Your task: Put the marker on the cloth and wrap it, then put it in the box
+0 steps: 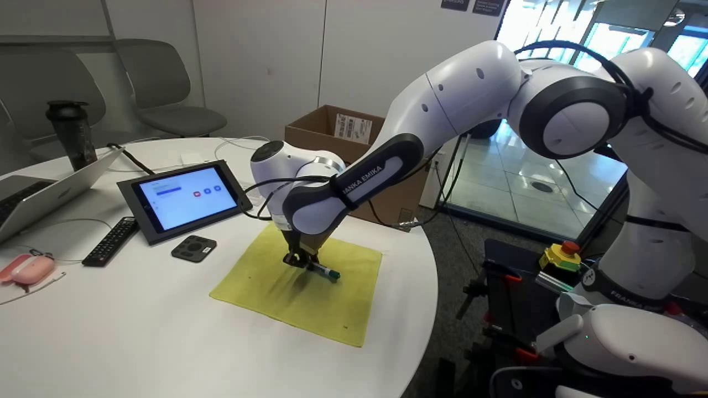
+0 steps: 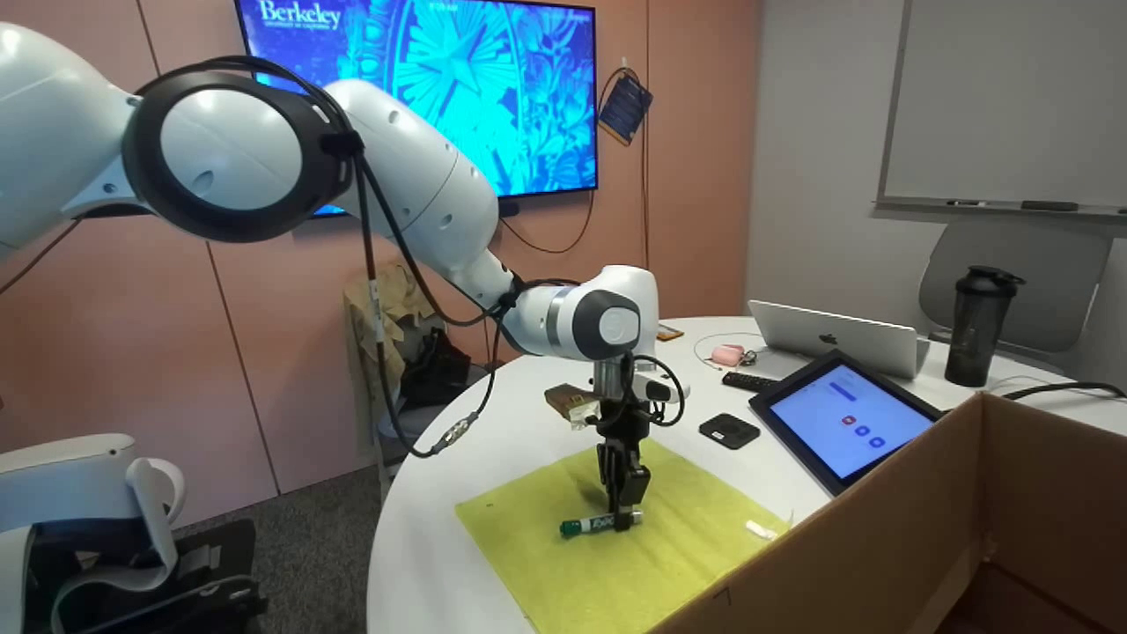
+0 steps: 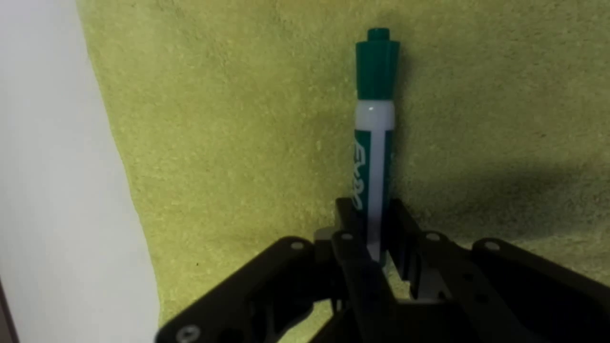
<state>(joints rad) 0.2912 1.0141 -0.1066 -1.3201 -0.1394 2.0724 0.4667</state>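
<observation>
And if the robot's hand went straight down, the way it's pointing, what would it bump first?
Probably the yellow cloth, right below the hand and the green marker it grips. I can't tell whether they touch it.

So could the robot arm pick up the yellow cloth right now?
Probably not yet: the gripper is low over the cloth, with nothing seeming to block its reach, but it is closed on the marker and would likely have to let go first.

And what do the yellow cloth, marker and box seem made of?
Cloth: soft-looking matte fabric, perhaps microfibre, given its fuzzy surface.
Marker: probably smooth plastic, showing a small bright highlight.
Box: apparently matte cardboard, judging by thin, plain brown walls.
</observation>
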